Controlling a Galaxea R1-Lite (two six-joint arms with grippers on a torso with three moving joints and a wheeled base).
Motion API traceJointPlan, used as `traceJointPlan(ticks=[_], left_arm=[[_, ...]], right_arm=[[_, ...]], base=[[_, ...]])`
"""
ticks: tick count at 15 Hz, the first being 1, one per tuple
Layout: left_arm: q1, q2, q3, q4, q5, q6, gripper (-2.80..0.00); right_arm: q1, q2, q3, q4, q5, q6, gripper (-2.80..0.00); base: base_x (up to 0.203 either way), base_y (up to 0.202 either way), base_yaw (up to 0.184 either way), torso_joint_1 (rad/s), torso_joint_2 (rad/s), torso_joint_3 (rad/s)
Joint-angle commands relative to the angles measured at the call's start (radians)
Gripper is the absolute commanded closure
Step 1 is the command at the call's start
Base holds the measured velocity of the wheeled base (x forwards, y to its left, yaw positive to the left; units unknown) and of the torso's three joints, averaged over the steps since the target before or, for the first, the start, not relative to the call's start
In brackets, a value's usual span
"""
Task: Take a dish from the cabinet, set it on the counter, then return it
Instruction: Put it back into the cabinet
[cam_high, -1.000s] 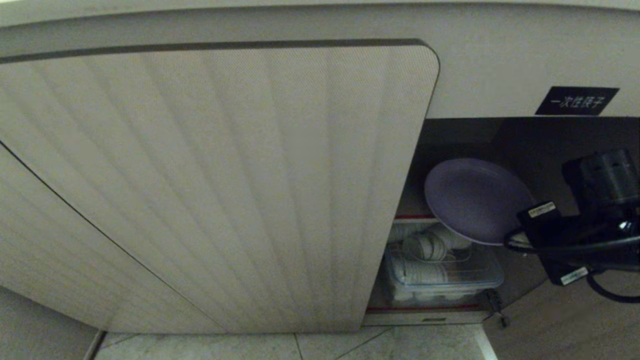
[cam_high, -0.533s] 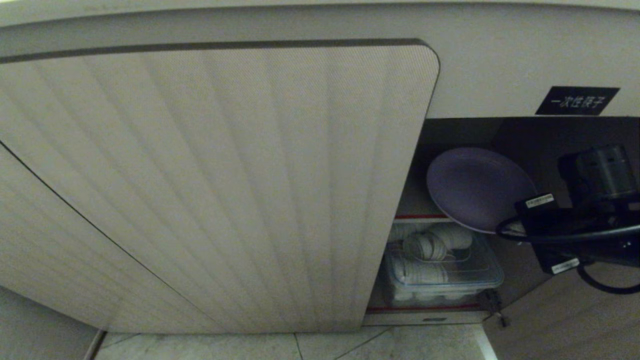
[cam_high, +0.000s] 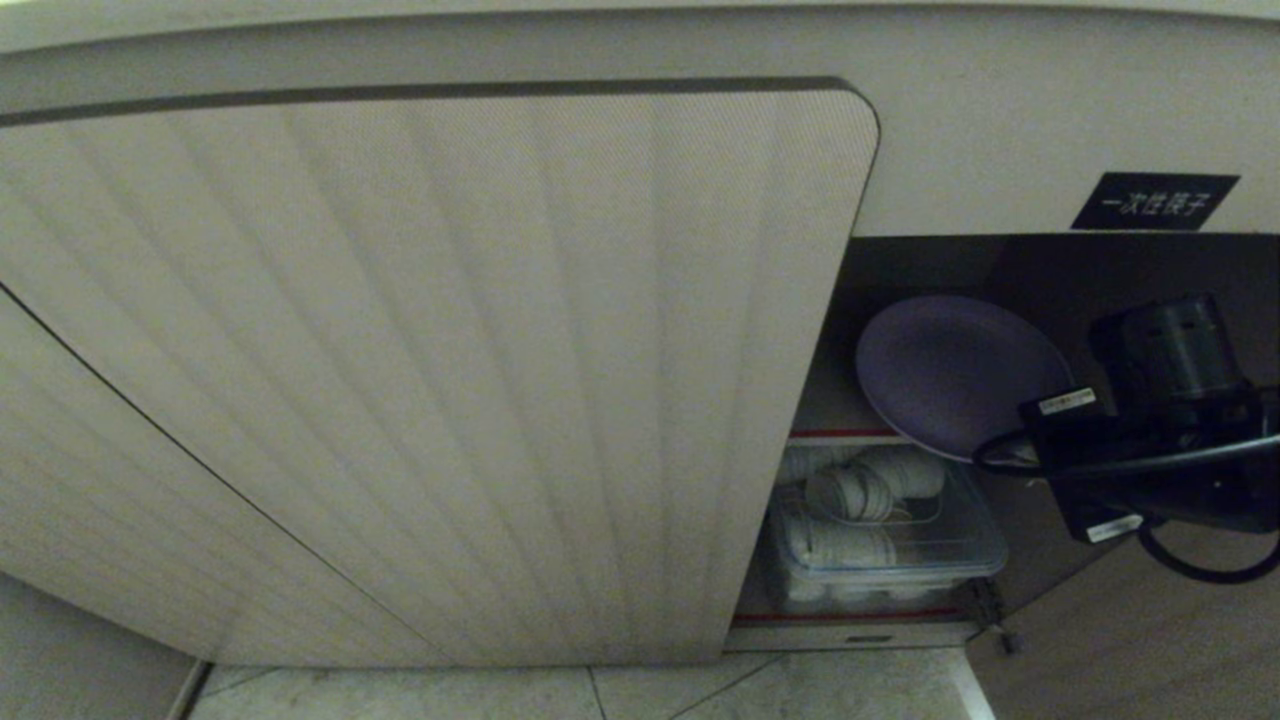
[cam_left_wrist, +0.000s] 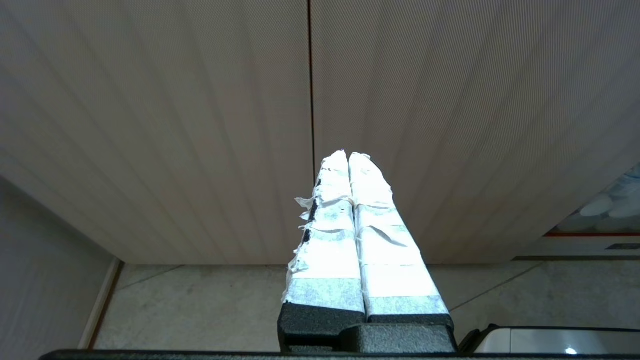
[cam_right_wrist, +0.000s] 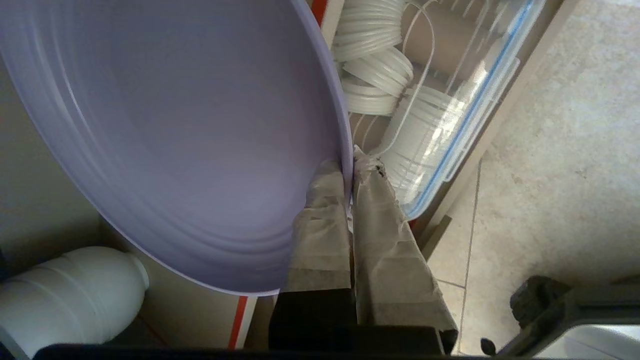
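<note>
Since 1 s ago, dish (cam_high: 950, 375) has shifted a little in the cabinet (cam_high: 1000, 270) opening, above red-edged shelf, tilted. R gripper (cam_right_wrist: 350, 167) pinches its rim, jaws clamped. L gripper (cam_left_wrist: 348, 157) parked by ribbed door (cam_left_wrist: 200, 125), jaws together, empty.

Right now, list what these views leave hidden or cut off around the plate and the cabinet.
- Right end effector: in the head view, the arm's black housing hides its grip on the purple plate.
- Plate's top edge: cut off by the frame in the right wrist view.
- Cabinet interior: mostly behind the ribbed door in the head view.
- Clear bin: partly cut off by the frame in the right wrist view.
- Counter: in no view.
</note>
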Motion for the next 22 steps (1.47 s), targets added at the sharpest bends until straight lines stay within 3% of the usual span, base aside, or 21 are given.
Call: traceJointPlan(ticks=[1, 22], left_arm=[[0.0, 0.0, 0.0, 0.0, 0.0, 0.0, 0.0], [0.0, 0.0, 0.0, 0.0, 0.0, 0.0, 0.0]], right_arm=[[0.0, 0.021, -0.004, -0.007, -0.004, 0.008, 0.0], [0.03, 0.107, -0.025, -0.087, -0.065, 0.029, 0.0]], base=[[0.0, 0.0, 0.0, 0.0, 0.0, 0.0], [0.0, 0.0, 0.0, 0.0, 0.0, 0.0]])
